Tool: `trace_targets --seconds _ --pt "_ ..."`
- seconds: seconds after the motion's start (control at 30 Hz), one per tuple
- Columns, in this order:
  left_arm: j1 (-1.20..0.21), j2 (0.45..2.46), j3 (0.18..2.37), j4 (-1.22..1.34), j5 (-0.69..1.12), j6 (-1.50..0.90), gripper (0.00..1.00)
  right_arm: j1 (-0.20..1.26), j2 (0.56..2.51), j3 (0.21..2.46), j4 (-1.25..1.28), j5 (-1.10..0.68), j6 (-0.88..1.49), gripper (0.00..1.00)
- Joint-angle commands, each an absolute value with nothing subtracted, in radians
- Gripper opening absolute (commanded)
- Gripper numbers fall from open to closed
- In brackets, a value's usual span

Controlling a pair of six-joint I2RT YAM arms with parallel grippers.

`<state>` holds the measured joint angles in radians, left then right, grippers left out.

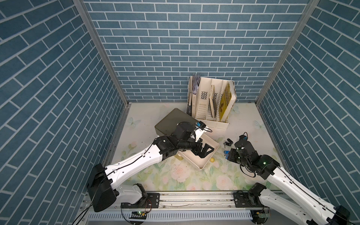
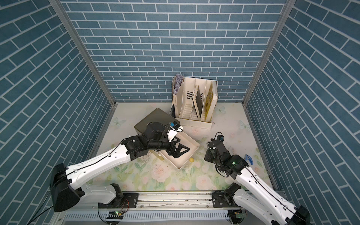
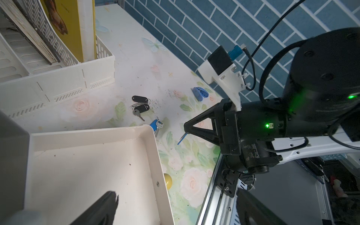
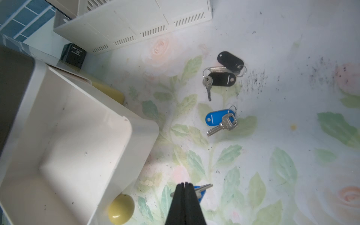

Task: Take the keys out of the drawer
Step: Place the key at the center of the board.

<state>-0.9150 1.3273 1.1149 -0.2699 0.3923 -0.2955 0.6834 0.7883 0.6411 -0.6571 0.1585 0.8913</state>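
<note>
The white drawer (image 1: pixel 209 140) stands pulled out of a grey box (image 1: pixel 171 120), and the part of its floor that shows is bare. My left gripper (image 1: pixel 204 151) hangs open over it, its fingers (image 3: pixel 101 210) wide apart. Keys with black fobs (image 4: pixel 224 75) lie on the table to the right of the drawer. A key with a blue tag (image 4: pixel 222 120) lies just in front of them. My right gripper (image 4: pixel 185 184) is shut on another blue-tagged key (image 4: pixel 202 190), which dangles from its tip (image 3: pixel 182 138) well above the table.
A white file rack (image 1: pixel 212 103) with books stands at the back, close behind the drawer. A yellow round knob (image 4: pixel 120 209) sits on the drawer's front wall. A blue clip (image 3: pixel 199 93) lies at the right near the wall. The rail (image 1: pixel 194 198) runs along the front edge.
</note>
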Motion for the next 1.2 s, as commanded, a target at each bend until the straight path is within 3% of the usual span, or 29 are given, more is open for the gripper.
trace_targets --seconds 0.0,0.5,1.17 --pt "-0.933 1.341 1.143 -0.245 0.377 -0.286 1.0 0.674 0.769 0.588 -0.589 0.129 0.943 0.0" --pt "-0.948 1.376 1.155 -0.258 0.358 -0.288 1.0 0.607 0.84 0.408 -0.291 -0.05 0.979 0.0" --pt "-0.948 1.387 1.17 -0.271 0.353 -0.289 1.0 0.281 0.996 0.371 -0.161 -0.223 0.796 0.0"
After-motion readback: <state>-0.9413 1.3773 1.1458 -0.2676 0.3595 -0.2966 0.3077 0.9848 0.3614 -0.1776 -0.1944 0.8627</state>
